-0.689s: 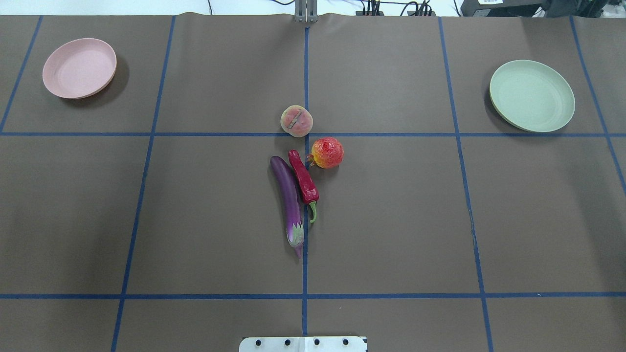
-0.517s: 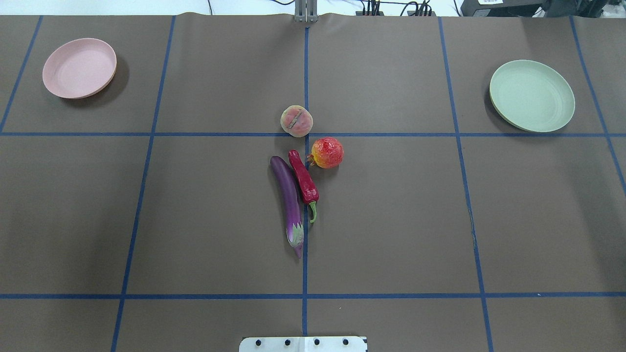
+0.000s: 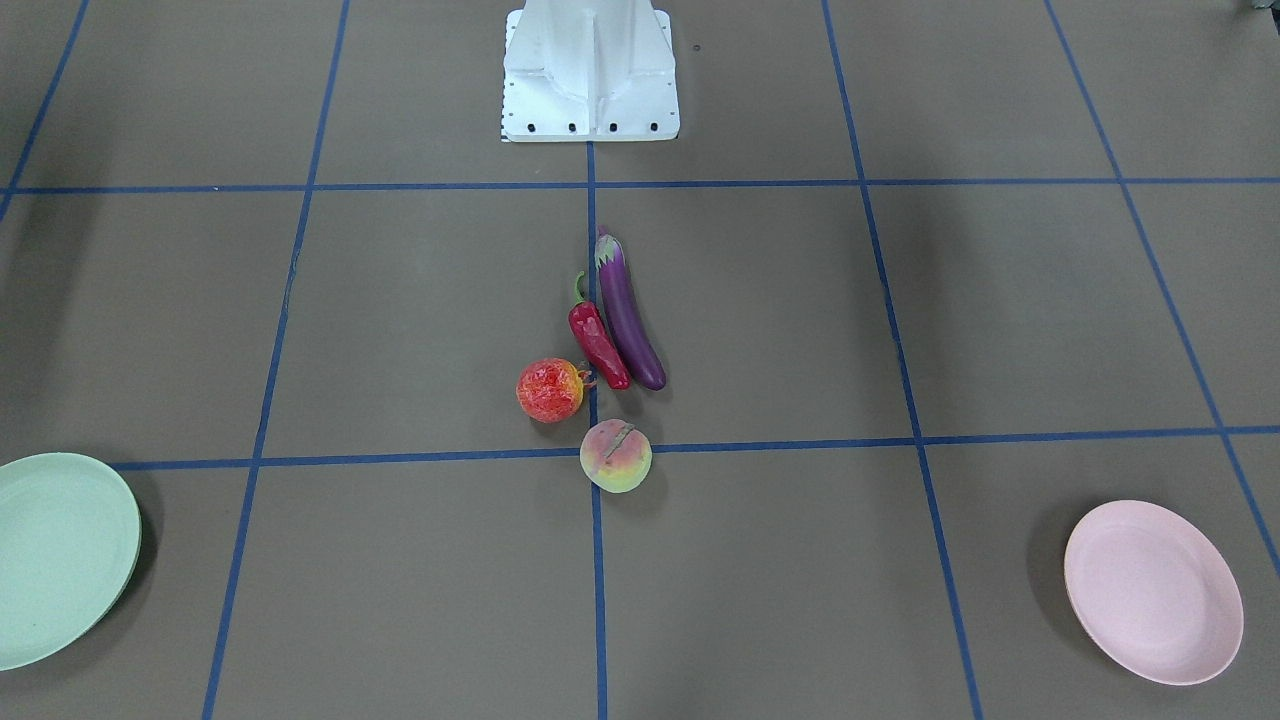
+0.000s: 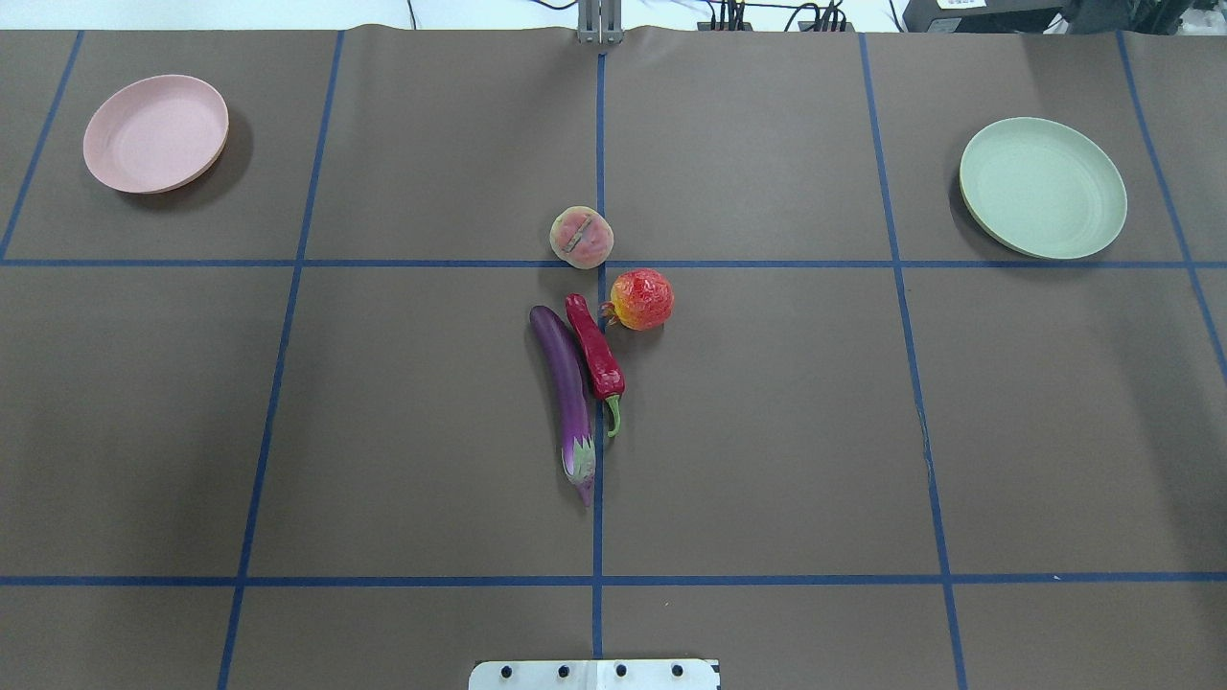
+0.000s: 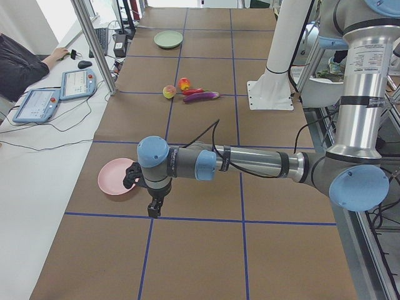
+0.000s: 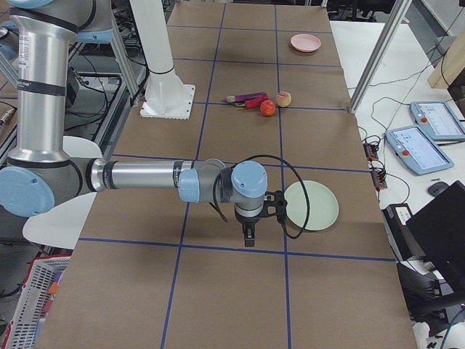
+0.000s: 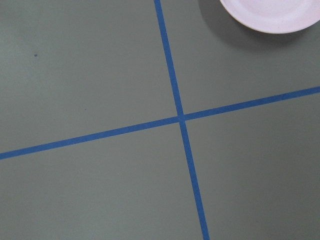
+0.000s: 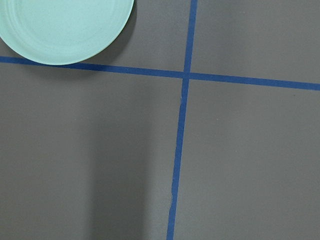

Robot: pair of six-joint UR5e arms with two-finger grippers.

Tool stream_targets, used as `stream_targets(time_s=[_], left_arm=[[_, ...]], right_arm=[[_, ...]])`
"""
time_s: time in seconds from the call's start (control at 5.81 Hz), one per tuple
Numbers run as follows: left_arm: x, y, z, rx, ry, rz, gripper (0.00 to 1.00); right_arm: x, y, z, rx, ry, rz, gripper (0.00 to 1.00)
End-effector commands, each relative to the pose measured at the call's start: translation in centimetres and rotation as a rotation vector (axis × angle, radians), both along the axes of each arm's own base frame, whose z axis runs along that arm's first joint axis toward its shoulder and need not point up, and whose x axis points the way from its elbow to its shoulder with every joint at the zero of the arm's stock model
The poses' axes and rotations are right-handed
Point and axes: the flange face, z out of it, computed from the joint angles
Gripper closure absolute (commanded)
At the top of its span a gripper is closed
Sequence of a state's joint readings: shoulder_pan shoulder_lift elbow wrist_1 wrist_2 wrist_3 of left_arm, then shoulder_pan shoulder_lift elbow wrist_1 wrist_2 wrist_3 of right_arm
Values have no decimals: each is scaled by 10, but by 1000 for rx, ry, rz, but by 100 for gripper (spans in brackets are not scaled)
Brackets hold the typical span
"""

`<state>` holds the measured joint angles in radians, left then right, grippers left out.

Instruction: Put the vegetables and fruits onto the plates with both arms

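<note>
The eggplant [image 4: 567,388] and the chili [image 4: 594,350] lie side by side in the middle of the table [image 4: 383,431], touching or very nearly so, with their green ends toward the robot; the red fruit [image 4: 642,299] sits just beside the chili's tip on the robot's right, its small crown turned toward the chili; the peach [image 4: 581,237] rests a little farther out, close to both but apart from them, by a crossing of the blue tape lines [image 4: 599,537]. The pink plate [image 4: 153,134] stands at the far corner on the robot's left and the green plate [image 4: 1043,187] at the far corner on its right; both are bare and well apart from the cluster. The left arm [image 5: 250,164] reaches out over the table near the pink plate, the left fingers [image 5: 152,209] pointing down above the brown cover; the right arm [image 6: 138,177] is posed likewise near the green plate, the right fingers [image 6: 249,236] hanging high over the table. Each wrist view shows only tape, table and the edge of the nearby plate, and the side views are too coarse, so I cannot tell how far either pair of fingers is parted; nothing appears to be held. As I judge it the task is at its very start: no piece is on a plate, all four are left to move, and both arms are far from the pile, so each must first travel inward to the middle.
</note>
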<state>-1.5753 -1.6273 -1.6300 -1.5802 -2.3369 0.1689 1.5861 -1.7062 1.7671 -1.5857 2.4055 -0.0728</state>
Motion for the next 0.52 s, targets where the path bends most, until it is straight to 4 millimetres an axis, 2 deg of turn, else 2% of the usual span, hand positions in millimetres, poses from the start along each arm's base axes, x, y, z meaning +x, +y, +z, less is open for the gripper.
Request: stream_targets(time_s=[0.0,0.17,0.34], left_arm=[[30,-20,-35,152,9,44,0],[62,-27,-51,194,4,96,0],[67,-39,-89,260,22,101,0]], right_arm=[[-1,-1,-6,10,-19,-1,0],[-2,1,-6,9,-29,-2,0],[-4,2,-8,8,-61,-4,0]])
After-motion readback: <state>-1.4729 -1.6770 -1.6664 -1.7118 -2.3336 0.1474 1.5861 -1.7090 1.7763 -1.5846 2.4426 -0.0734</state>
